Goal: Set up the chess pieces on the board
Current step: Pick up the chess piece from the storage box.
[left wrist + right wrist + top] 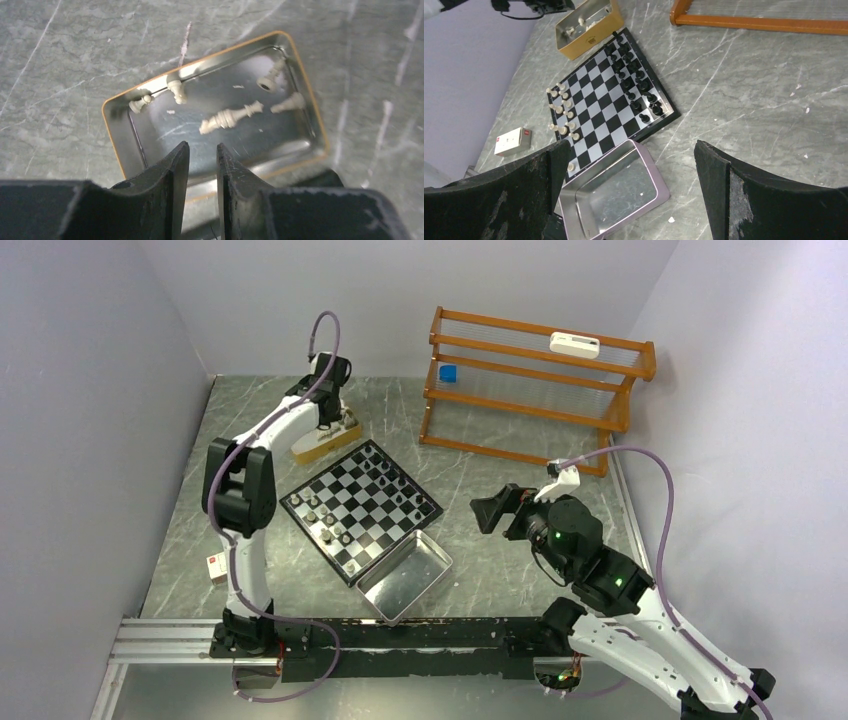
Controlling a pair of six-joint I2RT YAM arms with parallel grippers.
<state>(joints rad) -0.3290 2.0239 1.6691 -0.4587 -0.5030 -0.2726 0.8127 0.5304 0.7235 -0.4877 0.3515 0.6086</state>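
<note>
The chess pieces yet to be placed are pale cream figurines lying on their sides on the floor of the gold-coloured box, some resting against its walls. The box sits just beyond the far-left corner of the board. On the board, cream pieces line the near-left side and black ones the far-right side.

We judge these pieces to be very light, hard and smooth. Lying flat on shiny metal, they are likely to roll or skid at a touch. We would take one across its slim middle, fingertips astride it, and choose a piece away from the walls so that both fingers have room.

The left gripper hangs over the near edge of the box, its jaws narrowly apart with nothing between them. The right gripper waits well to the right of the board with its jaws spread wide and empty. A metal tray touches the board's near-right edge.
</note>
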